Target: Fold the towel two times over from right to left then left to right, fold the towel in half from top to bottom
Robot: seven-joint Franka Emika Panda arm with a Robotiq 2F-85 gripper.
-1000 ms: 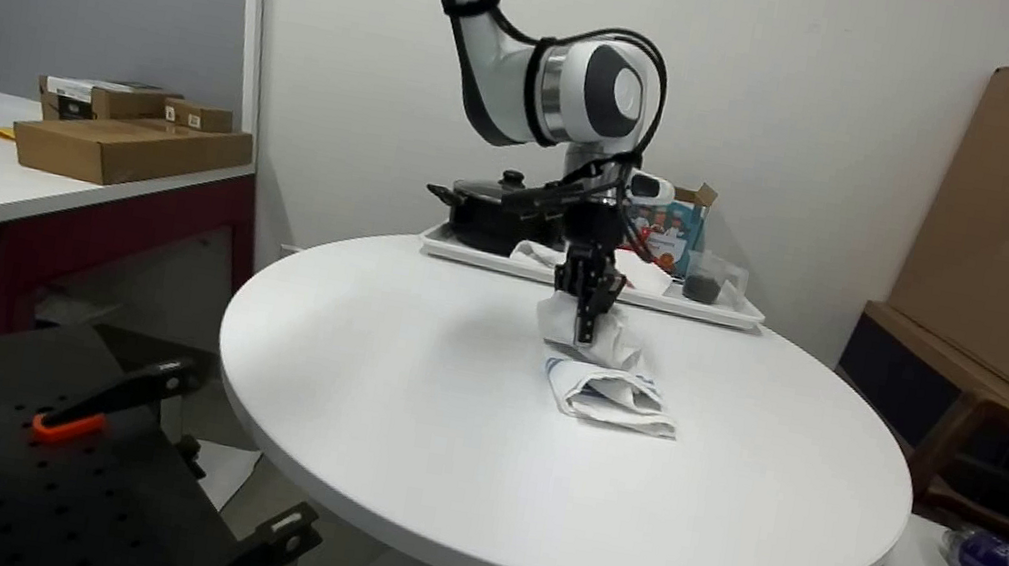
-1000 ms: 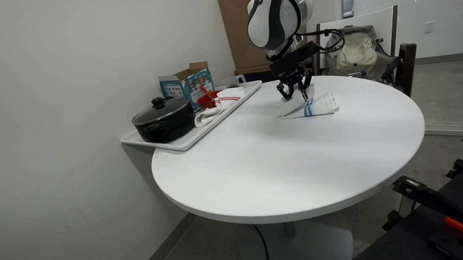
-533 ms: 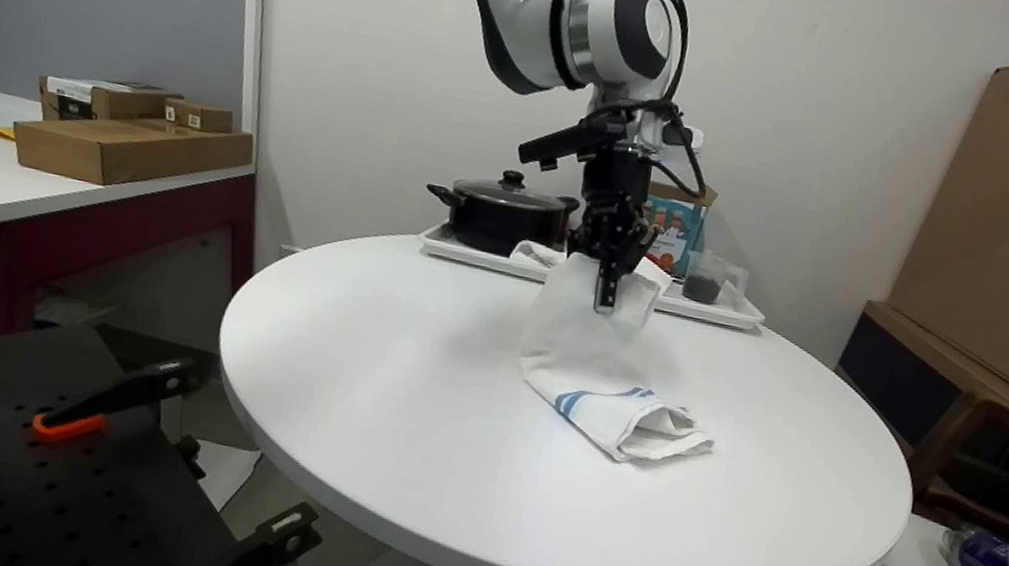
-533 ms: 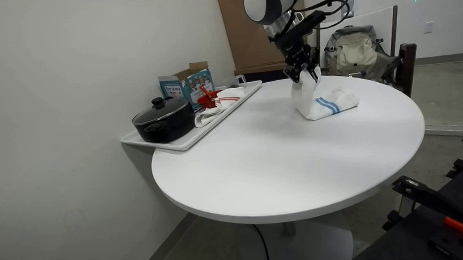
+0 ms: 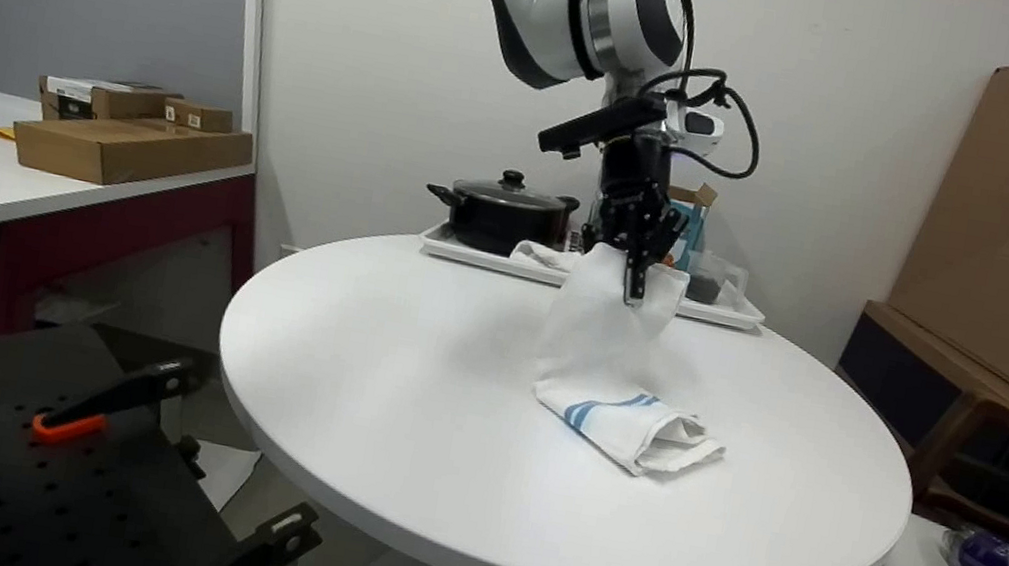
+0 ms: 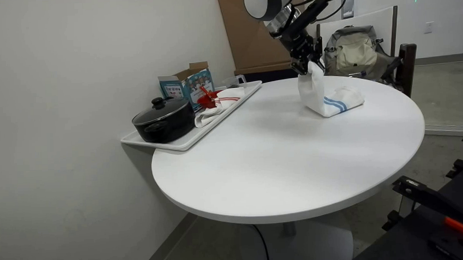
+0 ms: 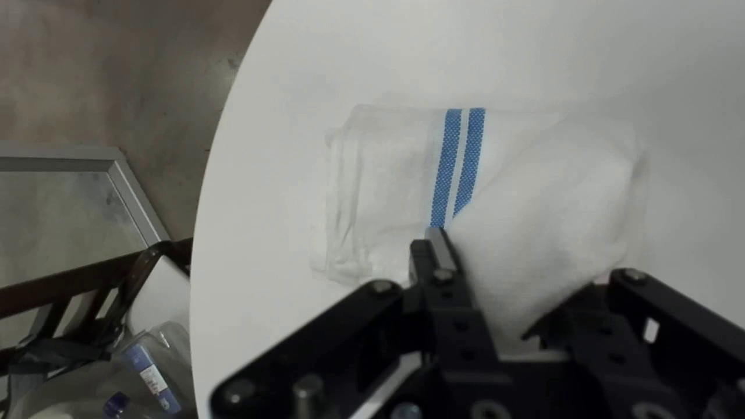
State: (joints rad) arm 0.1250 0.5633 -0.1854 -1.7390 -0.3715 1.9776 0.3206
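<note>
The towel (image 5: pixel 602 339), white with blue stripes, hangs from my gripper (image 5: pixel 634 283) by its upper end, well above the table. Its lower part (image 6: pixel 344 100) rests folded in layers on the round table (image 6: pixel 255 163), with the pair of blue stripes facing up. In the wrist view the raised cloth (image 7: pixel 547 215) slants up into the jaws and partly covers the stripes. One of the fingers (image 7: pixel 443 262) shows beside the cloth; the tip of its partner is hidden behind it. The jaws are shut on the towel.
A white tray (image 6: pixel 189 141) at the table's edge by the wall holds a black lidded pot (image 6: pixel 163 119), a teal box (image 6: pixel 199 85), a red-striped cloth (image 6: pixel 230 96), a red utensil (image 6: pixel 207 100) and a clear cup (image 5: pixel 716 278). A chair with a backpack (image 6: pixel 350 52) stands beyond the table.
My gripper has risen from near the table, drawing the held end of the towel up. In both exterior views the towel's lower folded part has shifted to the right across the table.
</note>
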